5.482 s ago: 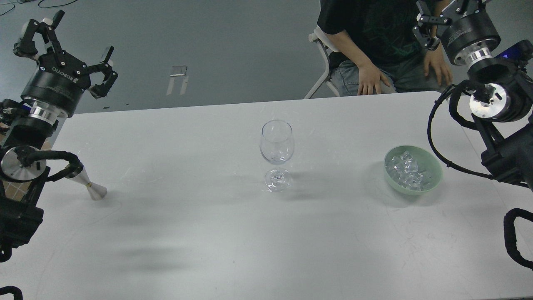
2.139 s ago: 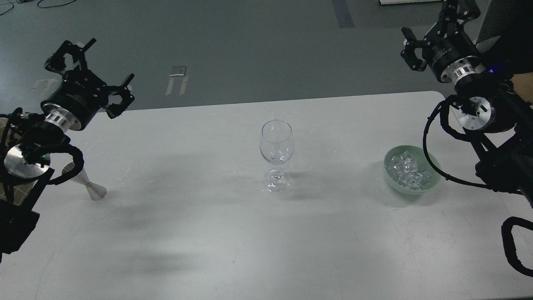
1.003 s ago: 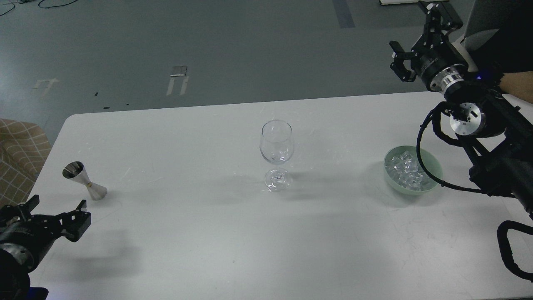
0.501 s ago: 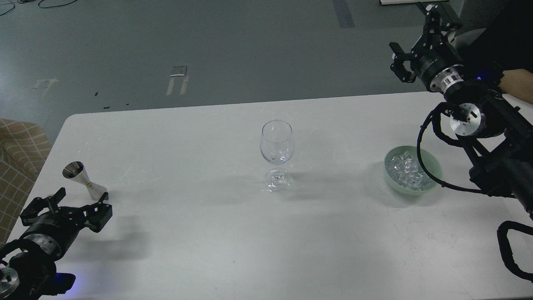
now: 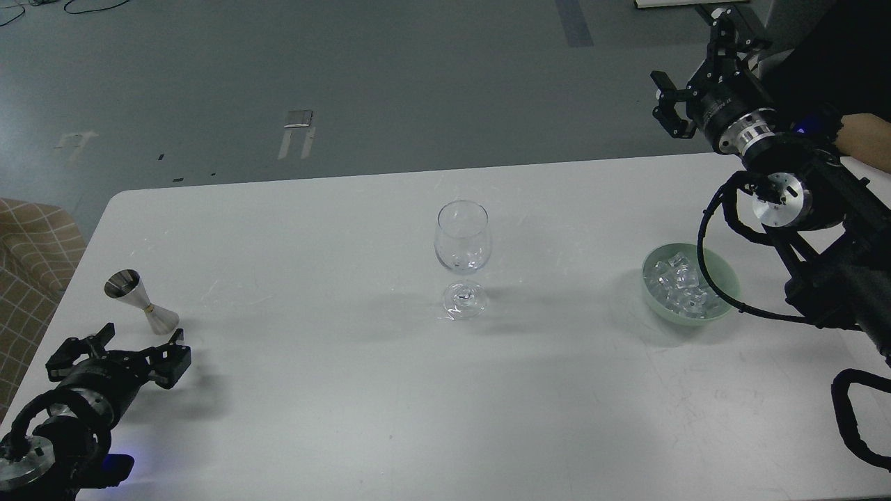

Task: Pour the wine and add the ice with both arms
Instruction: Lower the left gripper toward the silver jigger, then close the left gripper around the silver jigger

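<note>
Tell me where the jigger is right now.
The steel jigger stands at the table's left edge, just beyond the open left pincer, far left of the wine glass.

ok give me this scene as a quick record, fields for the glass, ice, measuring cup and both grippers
glass: clear stemmed wine glass, upright at table centre, looks empty
ice: clear glossy cubes piled in a pale green bowl, right of the glass
measuring cup: small steel double-cone jigger, standing near the left edge
left gripper: open, low over the table, just in front of the jigger, holding nothing
right gripper: open, raised beyond the far right corner, holding nothing
table: white
</note>
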`<state>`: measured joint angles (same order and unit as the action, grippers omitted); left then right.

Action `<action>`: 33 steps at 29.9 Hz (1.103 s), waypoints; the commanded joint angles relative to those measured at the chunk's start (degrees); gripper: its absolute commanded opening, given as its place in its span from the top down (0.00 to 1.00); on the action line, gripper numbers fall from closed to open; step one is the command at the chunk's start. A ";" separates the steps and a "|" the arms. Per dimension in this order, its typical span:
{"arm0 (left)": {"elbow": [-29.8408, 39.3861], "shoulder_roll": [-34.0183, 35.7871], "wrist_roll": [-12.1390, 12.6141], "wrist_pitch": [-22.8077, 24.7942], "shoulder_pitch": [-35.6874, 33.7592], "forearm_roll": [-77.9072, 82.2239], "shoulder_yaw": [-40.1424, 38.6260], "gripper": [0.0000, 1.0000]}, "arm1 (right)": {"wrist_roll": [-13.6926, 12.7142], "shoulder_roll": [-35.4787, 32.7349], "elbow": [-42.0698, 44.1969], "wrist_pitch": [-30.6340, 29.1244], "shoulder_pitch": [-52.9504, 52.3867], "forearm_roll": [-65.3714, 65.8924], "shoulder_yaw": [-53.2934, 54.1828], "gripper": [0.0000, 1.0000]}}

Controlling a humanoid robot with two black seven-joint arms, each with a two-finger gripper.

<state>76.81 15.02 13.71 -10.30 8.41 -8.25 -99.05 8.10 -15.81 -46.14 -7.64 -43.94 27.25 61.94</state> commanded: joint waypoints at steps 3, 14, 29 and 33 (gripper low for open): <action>-4.38 0.10 0.43 0.28 -3.56 0.08 0.09 0.02 | -0.01 -0.01 0.00 -0.01 0.00 0.00 -0.07 0.00; -9.91 0.27 -0.27 0.89 -7.61 0.08 0.35 0.01 | -0.01 -0.27 0.00 -0.01 0.00 0.00 -0.07 0.00; -12.03 0.45 -1.40 3.27 -9.55 1.21 0.35 0.19 | 0.08 -0.19 -0.09 -0.01 -0.01 1.85 0.02 0.00; -12.03 0.53 -2.46 3.27 -9.64 2.10 1.05 0.26 | 0.08 -0.27 -0.09 -0.01 0.00 1.85 0.02 0.00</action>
<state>64.77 15.52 11.74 -7.03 -1.18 -6.63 -98.54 8.16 -16.02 -46.23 -7.66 -43.95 29.09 61.96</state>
